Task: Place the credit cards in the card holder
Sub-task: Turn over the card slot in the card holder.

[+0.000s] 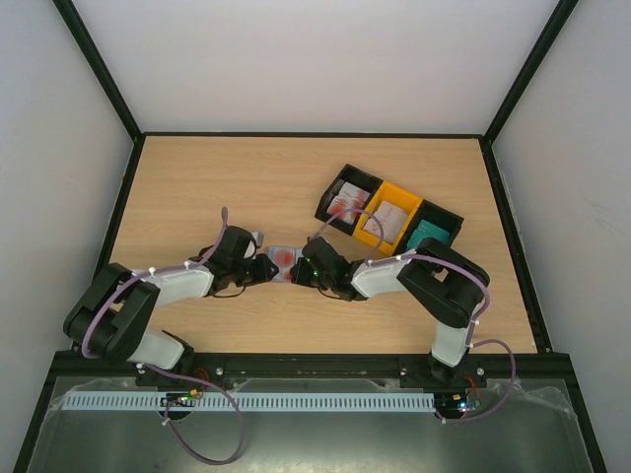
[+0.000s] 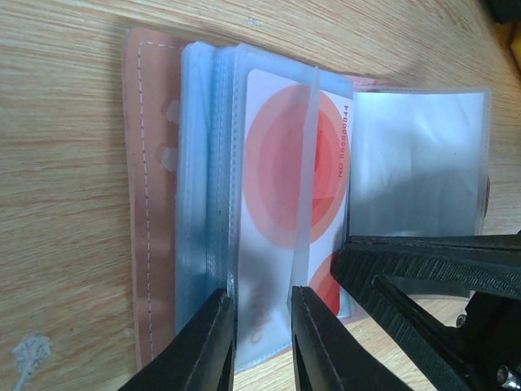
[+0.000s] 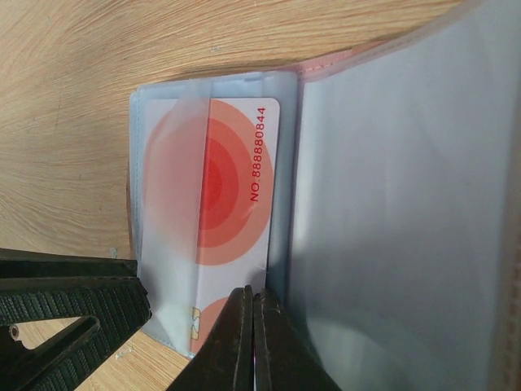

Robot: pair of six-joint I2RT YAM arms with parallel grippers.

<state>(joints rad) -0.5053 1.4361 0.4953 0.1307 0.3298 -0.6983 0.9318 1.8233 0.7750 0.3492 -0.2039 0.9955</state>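
The card holder lies open on the wooden table between my two grippers, its reddish-brown cover at the left and clear pockets fanned out. A white credit card with red circles sits partway inside one clear pocket, also in the right wrist view. My left gripper is open, its fingertips resting on the pocket's near edge on either side of the card's film-covered part. My right gripper is shut on the card's near corner. More cards lie in the trays.
A row of three joined trays stands at the back right: black, yellow, black with teal cards. The right gripper's finger lies close beside the left gripper. The table edge runs behind the trays.
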